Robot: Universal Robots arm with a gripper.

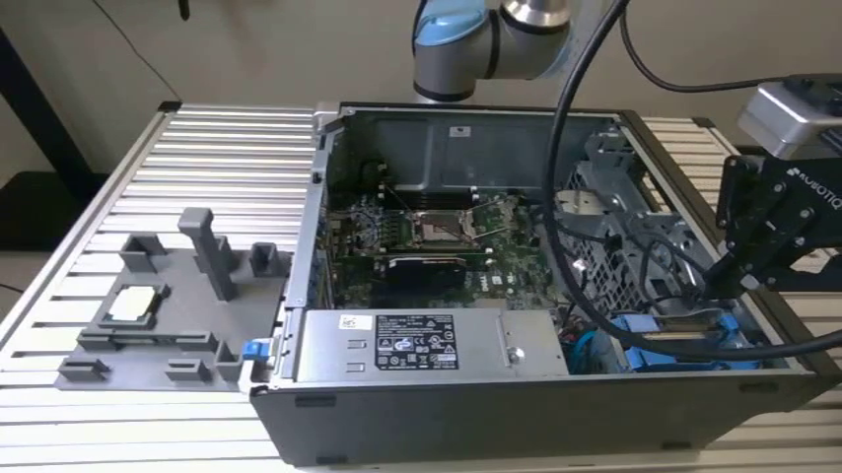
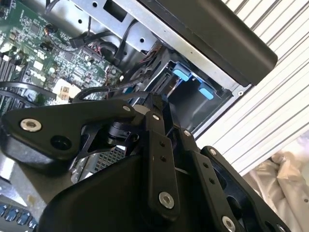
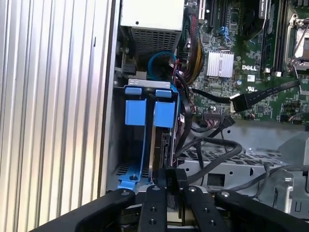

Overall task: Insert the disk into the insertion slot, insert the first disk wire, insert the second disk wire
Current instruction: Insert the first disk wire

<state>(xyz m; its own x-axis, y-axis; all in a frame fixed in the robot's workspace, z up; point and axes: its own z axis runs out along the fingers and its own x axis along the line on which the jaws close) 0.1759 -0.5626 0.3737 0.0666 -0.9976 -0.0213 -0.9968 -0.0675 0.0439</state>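
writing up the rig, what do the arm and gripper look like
The arm has rounded silver-grey joints with pale blue caps. The gripper is black with white lettering; in both wrist views its links carry silver pins. A grey box sits above it, and thick black cables trail along.

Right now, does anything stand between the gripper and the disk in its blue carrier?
Nothing visible does. The gripper sits right at the silver hard drive in its blue plastic carrier, which stands in the grey sheet-metal bay. Black cables run alongside, not between.
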